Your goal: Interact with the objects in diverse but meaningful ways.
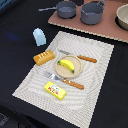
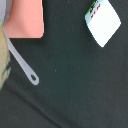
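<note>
Pincer not visible in either view; open or closed cannot be told. Wrist view looking straight down on dark tabletop (image 2: 70, 90), carton (image 2: 102, 22) well apart from a pan handle (image 2: 22, 62) and the corner of a pink board (image 2: 27, 17).

In the exterior view, a pale woven mat (image 1: 95, 75) laid across the middle of the tabletop. On it: a plate (image 1: 56, 69) near the mat's centre carrying the banana (image 1: 67, 65); bread (image 1: 44, 57) just beside the plate toward the mat's edge nearest the carton; a knife (image 1: 86, 58) and a fork (image 1: 65, 81) flanking the plate; yellow box (image 1: 55, 90) near the mat's near edge. Carton (image 1: 39, 37) standing off the mat on bare tabletop, near the mat's far corner. Along the far edge, the board (image 1: 107, 29) bearing a frying pan (image 1: 65, 8), a pot (image 1: 92, 13) and, partly cut off at the corner, a third vessel (image 1: 123, 17).

Probably all light, hard toy plastic, stiff and somewhat slick. Banana: best pinched across its middle, where thickest. Bread: across the short width. Yellow box: flat, hard to get under, likelier by its long edges. Carton: across its narrow body, prone to tipping if nudged. Pans: by the handle or the rim wall, likely to swing if held at the handle's end.
</note>
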